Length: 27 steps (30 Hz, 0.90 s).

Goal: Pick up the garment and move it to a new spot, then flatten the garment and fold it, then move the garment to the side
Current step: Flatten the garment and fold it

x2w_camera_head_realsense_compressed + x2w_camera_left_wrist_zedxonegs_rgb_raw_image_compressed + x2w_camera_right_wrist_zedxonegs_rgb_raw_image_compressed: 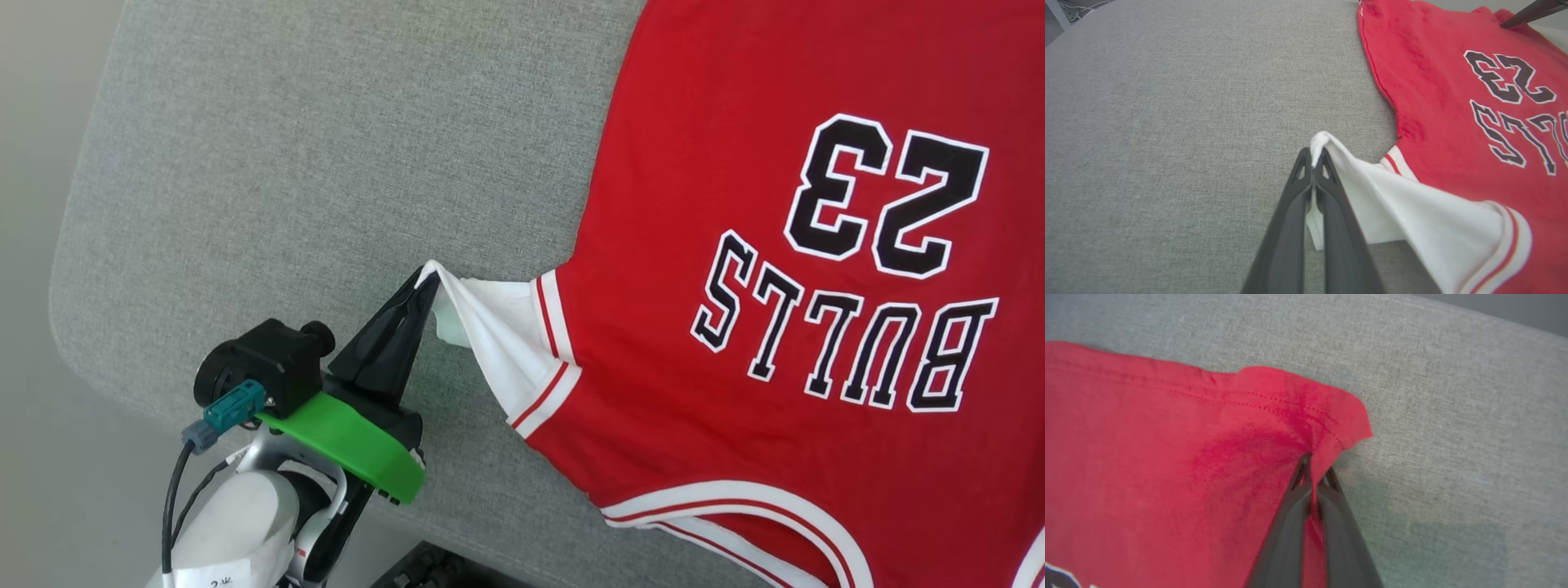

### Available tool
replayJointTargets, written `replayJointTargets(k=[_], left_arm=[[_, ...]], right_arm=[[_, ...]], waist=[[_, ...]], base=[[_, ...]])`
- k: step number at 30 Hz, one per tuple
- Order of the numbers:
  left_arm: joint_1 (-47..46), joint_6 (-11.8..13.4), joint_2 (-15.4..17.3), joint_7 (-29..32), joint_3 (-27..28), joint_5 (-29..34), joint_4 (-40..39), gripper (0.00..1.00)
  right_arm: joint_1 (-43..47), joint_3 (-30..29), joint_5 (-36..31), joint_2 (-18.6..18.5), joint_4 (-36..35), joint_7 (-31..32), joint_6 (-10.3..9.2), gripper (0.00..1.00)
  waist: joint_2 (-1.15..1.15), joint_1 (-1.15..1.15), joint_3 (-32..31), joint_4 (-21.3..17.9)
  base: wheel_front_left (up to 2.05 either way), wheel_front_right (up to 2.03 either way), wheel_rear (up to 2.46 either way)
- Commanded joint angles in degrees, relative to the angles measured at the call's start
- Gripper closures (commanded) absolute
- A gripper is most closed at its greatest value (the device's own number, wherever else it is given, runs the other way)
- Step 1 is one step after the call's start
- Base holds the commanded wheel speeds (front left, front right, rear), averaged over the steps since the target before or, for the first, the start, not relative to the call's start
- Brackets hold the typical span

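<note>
While clamped on the sleeve tip, left gripper (430, 282) at centre-left of the head view: fingers pressed together, white cloth nipped between them, sleeve (498, 343) drawn out into a lifted peak. Over to the right wrist view: right gripper (1314, 464) closed the same way on a red hem corner (1343, 420), fabric puckered at the tips. Garment (775, 245) spread over the right half of the head view on the grey surface (286, 163), lettering up, mostly flat, lifted off it at the sleeve on its left edge. Looks like the flattening step, sleeve and corner both in hand.

To do it well: draw the two pinches apart, slow and even, outward toward frame-left for the sleeve. Stay low, close over the surface, so the sleeve lies down instead of folding under itself. Watch the striped cuff; stop once it sits straight and the peak has gone. Go easy on the pull, or risk dragging the whole body sideways and rucking the print. Let go only with the cloth resting down.
</note>
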Motion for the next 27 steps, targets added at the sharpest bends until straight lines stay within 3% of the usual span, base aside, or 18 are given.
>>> replayJointTargets(k=[1,16,27], left_arm=[[-1.3,0.0,0.0,-0.2,-0.1,0.0,0.3,1.0],[1.9,1.7,2.2,0.9,1.2,-1.2,1.2,1.0],[5.9,4.0,2.8,2.4,1.8,-2.7,1.7,1.0]], right_arm=[[3.0,0.6,0.7,-0.2,1.2,0.3,-0.04,1.0],[15.9,5.5,7.2,-1.4,0.8,-4.6,-0.04,1.0],[30.0,9.9,14.4,-3.4,-4.0,-8.1,-0.04,1.0]], waist=[[0.0,-0.01,-0.8,-0.4],[0.0,-0.01,-12.6,-6.4],[0.0,-0.01,-21.8,-11.6]], base=[[0.0,0.0,0.0],[0.0,0.0,0.0],[0.0,0.0,0.0]])
